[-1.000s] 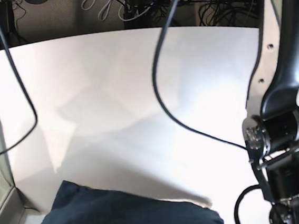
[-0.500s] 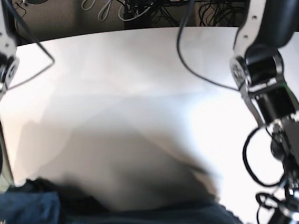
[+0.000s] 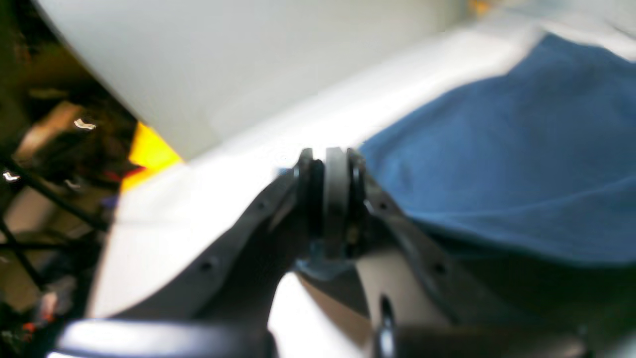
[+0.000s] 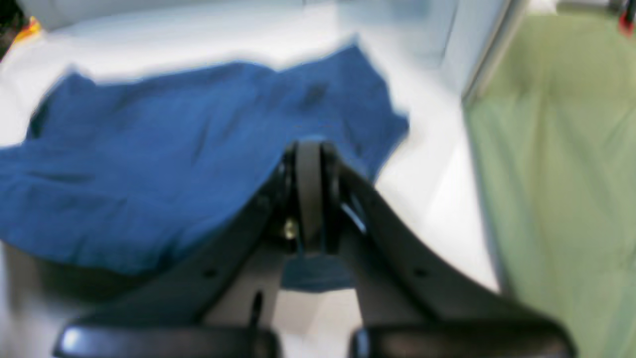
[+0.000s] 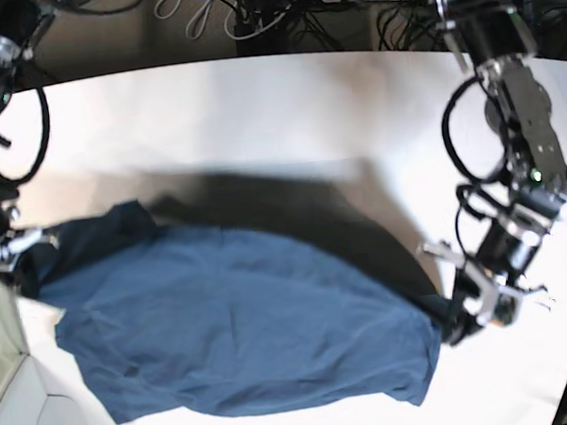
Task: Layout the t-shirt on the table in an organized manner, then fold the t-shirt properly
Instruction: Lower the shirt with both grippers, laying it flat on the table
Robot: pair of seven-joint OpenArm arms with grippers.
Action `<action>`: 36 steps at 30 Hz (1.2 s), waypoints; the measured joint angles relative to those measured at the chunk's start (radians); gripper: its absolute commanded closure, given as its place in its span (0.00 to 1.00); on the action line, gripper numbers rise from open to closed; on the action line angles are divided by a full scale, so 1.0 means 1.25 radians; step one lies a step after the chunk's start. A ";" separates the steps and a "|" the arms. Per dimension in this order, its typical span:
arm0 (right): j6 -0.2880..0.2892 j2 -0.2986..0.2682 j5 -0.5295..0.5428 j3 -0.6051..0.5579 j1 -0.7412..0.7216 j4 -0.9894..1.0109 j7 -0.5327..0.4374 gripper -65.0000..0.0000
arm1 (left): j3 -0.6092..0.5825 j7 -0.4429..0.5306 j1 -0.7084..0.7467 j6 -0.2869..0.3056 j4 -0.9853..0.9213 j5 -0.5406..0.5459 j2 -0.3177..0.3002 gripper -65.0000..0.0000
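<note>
The dark navy t-shirt is spread over the near half of the white bench, mostly opened out but rumpled and skewed, so laying out seems nearly done and folding not begun. The left gripper is clamped on its corner by the bench's right edge; the right gripper, jaws together, pinches cloth bunched at the left edge.
</note>
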State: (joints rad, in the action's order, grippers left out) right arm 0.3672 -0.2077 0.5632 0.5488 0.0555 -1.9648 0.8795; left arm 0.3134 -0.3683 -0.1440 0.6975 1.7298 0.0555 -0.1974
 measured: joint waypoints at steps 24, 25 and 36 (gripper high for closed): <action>0.024 -0.011 0.004 -0.002 0.222 -0.005 0.110 1.00 | 0.146 -0.004 0.342 -0.002 0.009 0.052 -0.052 0.99; 0.024 -0.011 0.005 -0.002 0.232 -0.005 0.109 1.00 | 0.146 -0.005 0.351 -0.001 0.009 0.052 -0.051 0.99; 0.094 -0.009 0.003 -0.007 0.329 -0.004 0.110 0.99 | 0.146 -0.001 0.378 -0.002 -0.044 0.053 -0.053 0.99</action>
State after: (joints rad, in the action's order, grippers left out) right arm 0.4850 -0.2188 0.5667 0.5404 0.4667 -1.9701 1.0172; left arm 0.4961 -0.3695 0.3290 0.6956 1.6745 0.1215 -0.2638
